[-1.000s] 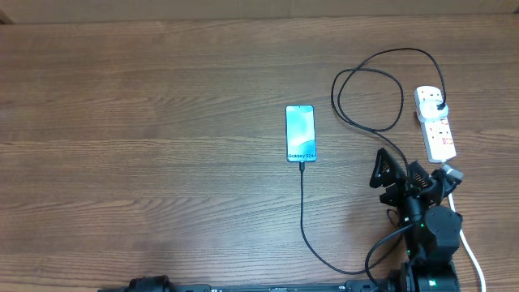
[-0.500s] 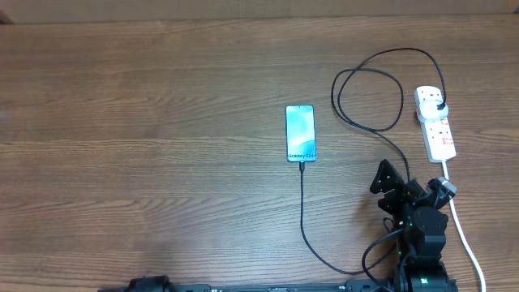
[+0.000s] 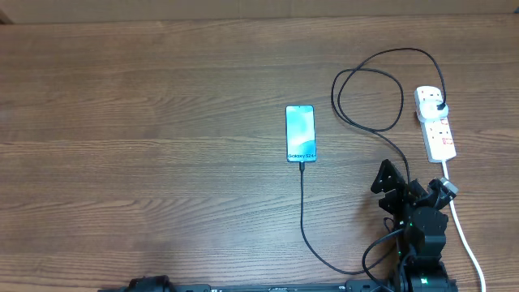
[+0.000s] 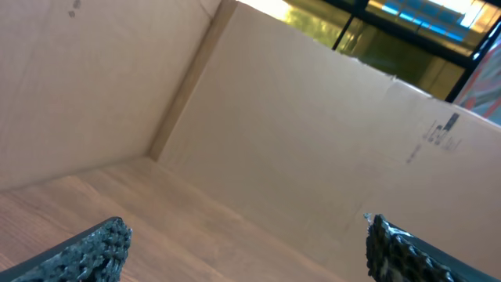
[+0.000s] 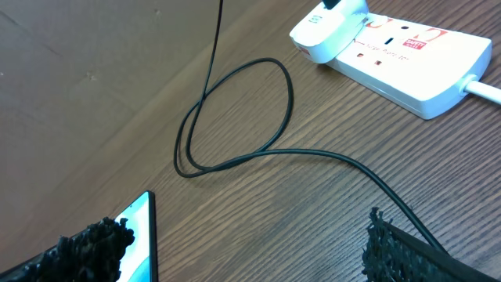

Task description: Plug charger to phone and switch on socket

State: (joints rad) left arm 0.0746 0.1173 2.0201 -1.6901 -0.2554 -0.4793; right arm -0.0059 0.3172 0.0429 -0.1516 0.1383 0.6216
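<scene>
The phone [image 3: 300, 134] lies flat mid-table with its blue-teal screen up, and its edge shows in the right wrist view [image 5: 139, 223]. The black charger cable [image 3: 302, 203] meets the phone's near end. It curves past my right arm and loops [image 5: 235, 117] up to its plug [image 3: 439, 105], which sits in the far end of the white socket [image 3: 438, 130]. In the right wrist view, the socket [image 5: 407, 55] shows red marks. My right gripper [image 3: 409, 185] is open and empty, near and left of the socket; its fingers [image 5: 243, 243] hover over the black cable. My left gripper [image 4: 246, 235] is open and empty.
The socket's thick white cord [image 3: 464, 235] runs along the right side of my right arm toward the front edge. Cardboard walls [image 4: 297, 117] stand around the table. The left arm's base [image 3: 146, 285] sits at the front edge.
My right gripper drew back a little toward the front edge, away from the socket, then held nearly still. Phone, cable and socket have not moved.
</scene>
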